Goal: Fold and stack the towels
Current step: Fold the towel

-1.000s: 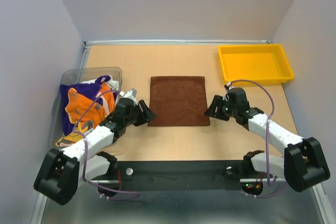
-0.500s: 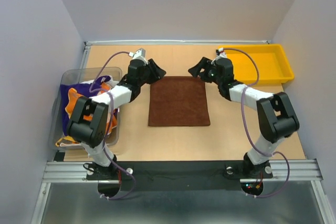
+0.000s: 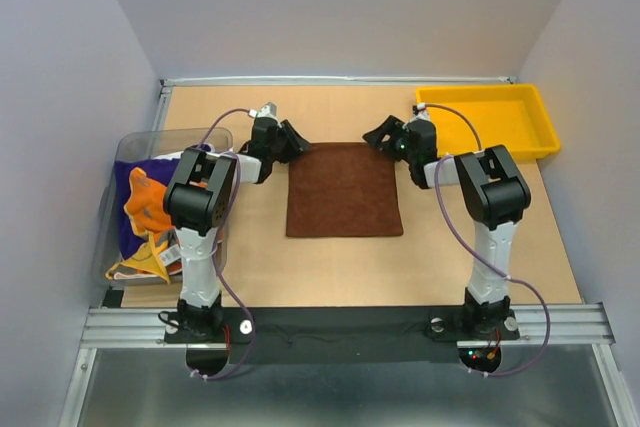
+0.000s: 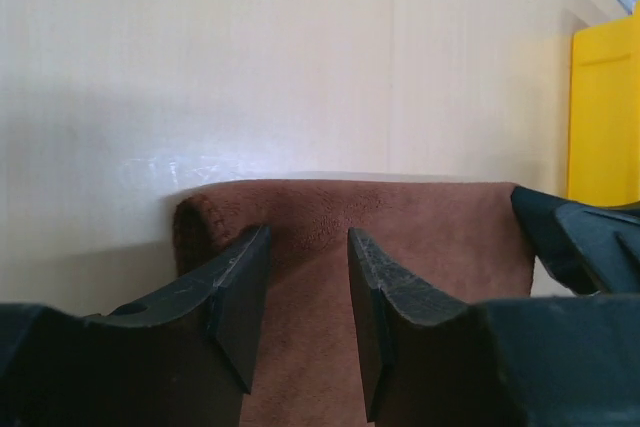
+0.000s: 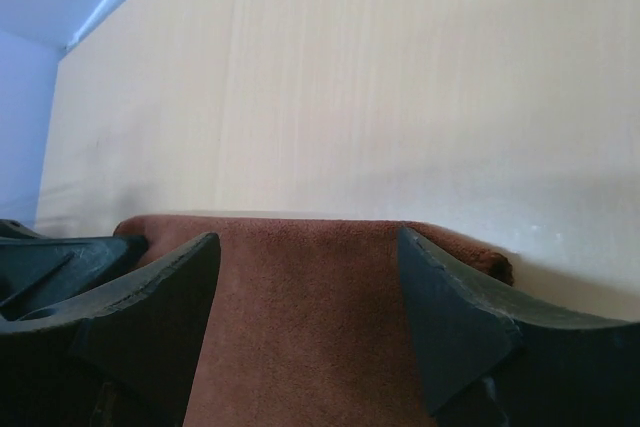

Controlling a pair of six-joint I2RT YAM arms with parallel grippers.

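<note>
Dark brown towel point(image 3: 344, 190) — plush, napped square — lies flat mid-table point(image 3: 330, 267). Left end effector point(image 3: 291, 142) at its 11 o'clock corner, right end effector point(image 3: 378, 135) at 1 o'clock; both spread apart, grasping nothing. Crumpled orange-purple towels point(image 3: 150, 209) fill clear bin point(image 3: 180, 139) at 9.

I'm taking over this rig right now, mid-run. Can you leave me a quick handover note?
Left gripper: open, at the brown towel's far left corner, gripping nothing.
Right gripper: open wide, over the far right corner, gripping nothing.
Brown towel lies flat mid-table. The other towels sit bunched in the clear bin at left. The yellow tray is far right.
Done: brown towel folded.
Left: finish straightening it, then fold and stack the rest.
</note>
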